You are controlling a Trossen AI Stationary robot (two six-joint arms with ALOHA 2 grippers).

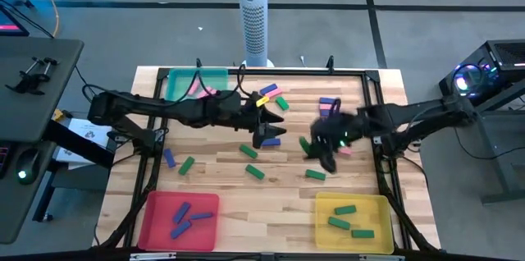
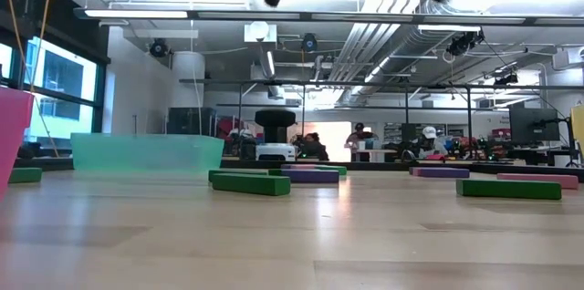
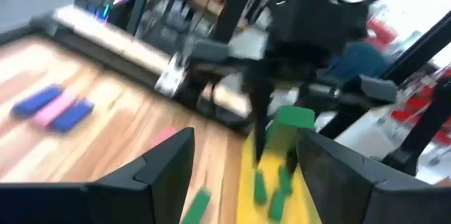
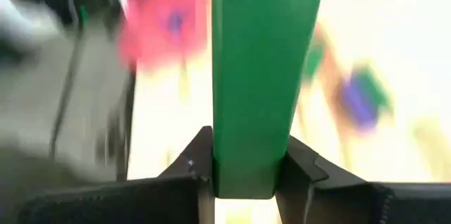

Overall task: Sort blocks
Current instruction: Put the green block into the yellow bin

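- Broadly, the table point(image 1: 271, 191) is carrying three trays: the teal tray point(image 1: 182, 82) at the far left corner, the red tray point(image 1: 156, 228) at the near left holding blue blocks, and the yellow tray point(image 1: 379, 232) at the near right holding green ones.
- Both arms are reaching in over the middle of the table, each from its own side, with loose blocks lying scattered between and around them.
- The right gripper point(image 4: 243, 175) is clamping a green block point(image 4: 261, 76) by one end; the block's long axis is running straight out ahead of the fingers.
- The yellow tray is lying toward the near edge from the right gripper, and the right arm is the nearer one to it, so the carry likely goes that way.
- The left gripper point(image 3: 243, 164) is hanging with its fingers spread and nothing between them, beside the loose blocks at mid-table.
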